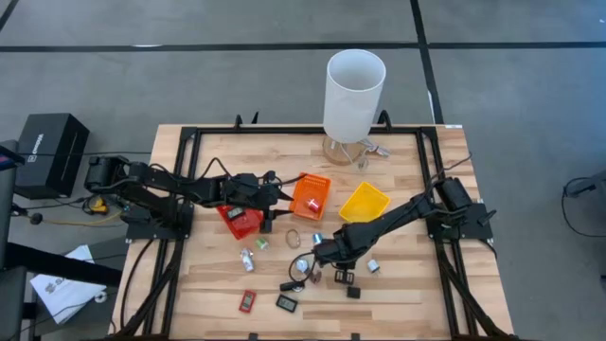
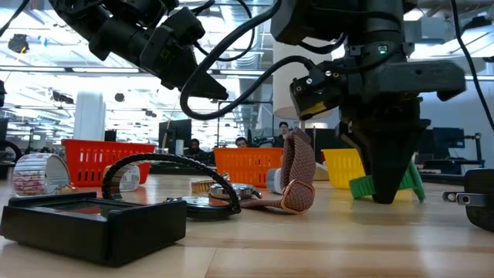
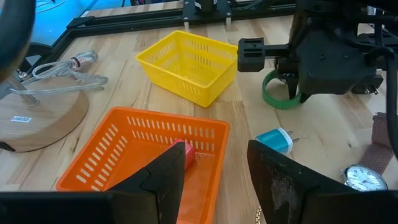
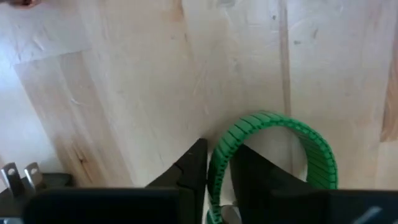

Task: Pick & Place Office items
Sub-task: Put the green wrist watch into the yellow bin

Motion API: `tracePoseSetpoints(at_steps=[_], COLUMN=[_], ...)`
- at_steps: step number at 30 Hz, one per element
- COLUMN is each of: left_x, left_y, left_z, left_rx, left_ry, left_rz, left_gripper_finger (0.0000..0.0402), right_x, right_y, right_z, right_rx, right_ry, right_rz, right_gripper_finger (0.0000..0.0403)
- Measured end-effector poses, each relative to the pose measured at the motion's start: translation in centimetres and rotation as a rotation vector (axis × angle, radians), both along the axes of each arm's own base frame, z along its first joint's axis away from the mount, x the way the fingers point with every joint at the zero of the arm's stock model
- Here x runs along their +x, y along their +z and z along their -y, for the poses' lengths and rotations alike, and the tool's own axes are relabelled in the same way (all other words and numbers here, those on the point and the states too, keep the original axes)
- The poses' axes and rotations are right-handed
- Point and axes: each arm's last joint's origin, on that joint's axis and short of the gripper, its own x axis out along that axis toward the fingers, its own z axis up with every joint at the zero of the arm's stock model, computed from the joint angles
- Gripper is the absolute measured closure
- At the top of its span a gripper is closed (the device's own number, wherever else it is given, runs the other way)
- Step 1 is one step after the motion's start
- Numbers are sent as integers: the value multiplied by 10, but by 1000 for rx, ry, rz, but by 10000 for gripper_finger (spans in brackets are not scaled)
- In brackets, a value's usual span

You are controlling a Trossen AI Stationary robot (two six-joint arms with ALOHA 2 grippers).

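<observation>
Right gripper (image 4: 214,163) pinches the ribbed green plastic ring's (image 4: 314,149) rim between nearly closed fingers on the wooden table (image 4: 124,93); left gripper (image 3: 214,180) hovers open above the orange mesh bin (image 3: 124,149).

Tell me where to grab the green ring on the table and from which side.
Grip the green ring across its thin band, coming straight down from above: it lies flat on the wood, so one finger goes inside the loop and one outside, as the right tool stands now.

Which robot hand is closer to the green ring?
The right one. The right gripper is down on the table with its fingers pinching the green ring's band. The left gripper hovers open over the orange bin, well away from the ring.
</observation>
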Motion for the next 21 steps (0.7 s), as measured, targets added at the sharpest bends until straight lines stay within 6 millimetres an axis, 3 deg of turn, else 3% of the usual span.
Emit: tracePoseSetpoints(at_steps=[5,21], left_x=[0,0], left_y=[0,0], left_z=[0,0], left_rx=[0,0], left_ry=[-1,-1], left_rz=[0,-1], left_gripper_finger=[234,234], right_x=[6,4], right_y=[9,59], right_z=[0,5], right_rx=[0,-66], right_ry=[2,-8], right_rz=[-1,-185], right_gripper_finger=[394,387])
